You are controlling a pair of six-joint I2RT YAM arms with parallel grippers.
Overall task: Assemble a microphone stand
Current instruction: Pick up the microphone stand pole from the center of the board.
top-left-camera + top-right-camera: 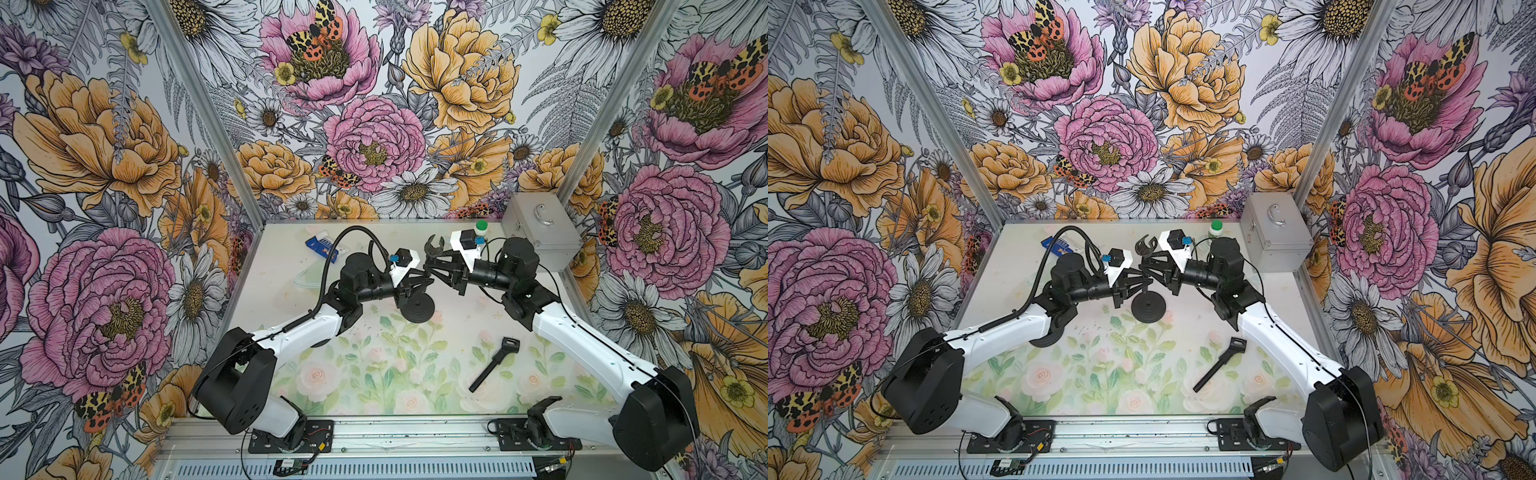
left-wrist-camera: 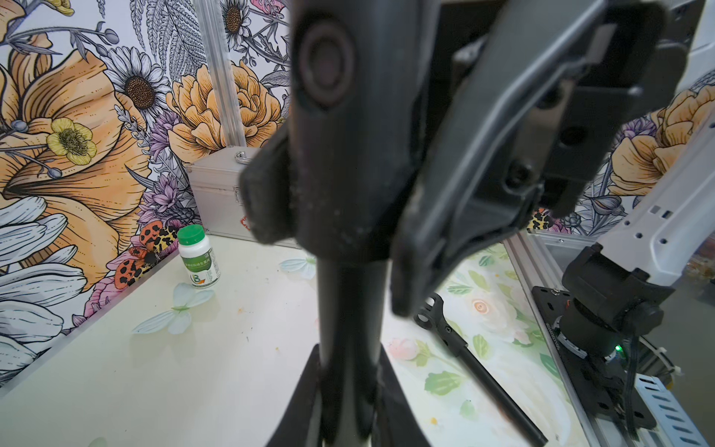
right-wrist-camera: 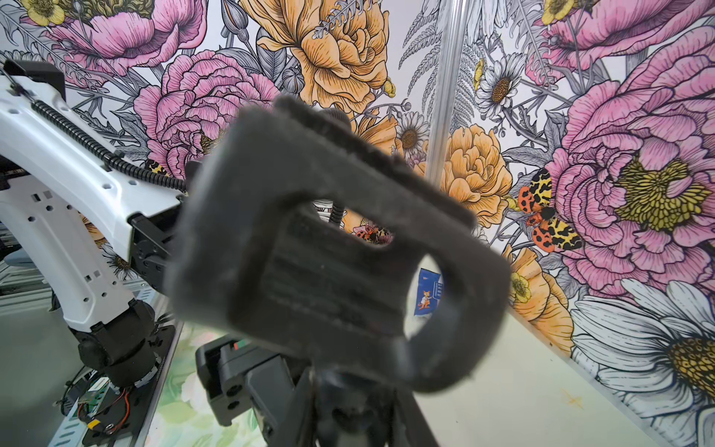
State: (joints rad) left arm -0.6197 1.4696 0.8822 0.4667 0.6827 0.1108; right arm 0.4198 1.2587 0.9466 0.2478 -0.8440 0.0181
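Note:
A black microphone stand stands mid-table on its round base (image 1: 417, 309) (image 1: 1148, 306). My left gripper (image 1: 424, 280) (image 2: 350, 360) is shut on its thin pole (image 2: 348, 309), one finger (image 2: 305, 391) on each side. On the pole's top sits the black U-shaped microphone clip (image 1: 434, 245) (image 2: 340, 135) (image 3: 329, 251). My right gripper (image 1: 430, 266) (image 3: 348, 406) comes from the opposite side, shut on the clip's lower joint. A loose black rod with a clamp end (image 1: 494, 363) (image 1: 1219, 365) (image 2: 476, 371) lies flat on the table near the right arm.
A silver metal case (image 1: 540, 224) stands in the back right corner. Beside it is a white bottle with a green cap (image 1: 481, 226) (image 2: 197, 255). A blue packet (image 1: 322, 247) lies at the back left. Patterned walls close three sides.

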